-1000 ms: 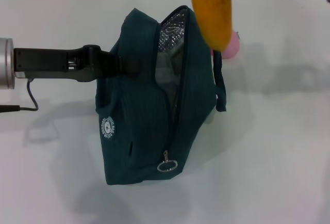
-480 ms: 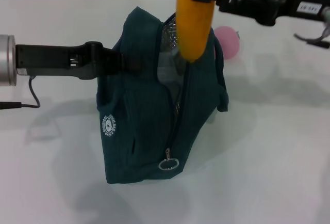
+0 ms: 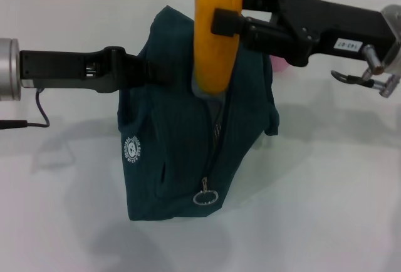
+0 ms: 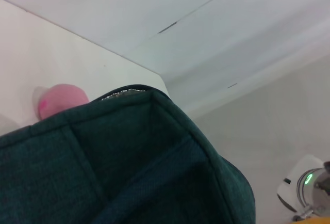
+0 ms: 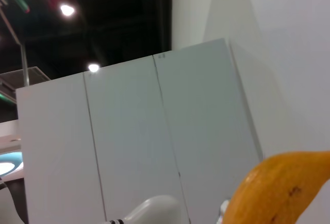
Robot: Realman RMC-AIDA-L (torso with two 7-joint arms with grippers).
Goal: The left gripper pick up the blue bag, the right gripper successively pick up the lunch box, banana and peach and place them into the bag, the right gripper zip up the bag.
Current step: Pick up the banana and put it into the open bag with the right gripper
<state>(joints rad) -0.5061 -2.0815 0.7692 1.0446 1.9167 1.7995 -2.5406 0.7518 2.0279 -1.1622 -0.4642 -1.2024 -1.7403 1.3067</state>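
The blue bag (image 3: pixel 175 153) stands upright in the middle of the white table, its zipper open at the top. From the left, my left gripper (image 3: pixel 150 73) is shut on the bag's upper left side. My right gripper (image 3: pixel 229 22) reaches in from the right and is shut on the banana (image 3: pixel 216 40). The banana hangs upright with its lower end at the bag's mouth. Only a sliver of the peach (image 3: pixel 279 64) shows behind the right arm; it is plainer in the left wrist view, peach (image 4: pixel 59 100), beyond the bag (image 4: pixel 129 172). The banana (image 5: pixel 278 190) also shows in the right wrist view. The lunch box is out of view.
The zipper's ring pull (image 3: pixel 205 197) hangs low on the bag's front. A thin black cable (image 3: pixel 37 112) hangs from the left arm. Bare white table (image 3: pixel 332 190) lies to the right and in front of the bag.
My right gripper has carried the banana leftward and down, from beside the bag to over its mouth. The right arm now covers most of the peach. The left gripper and bag hold still.
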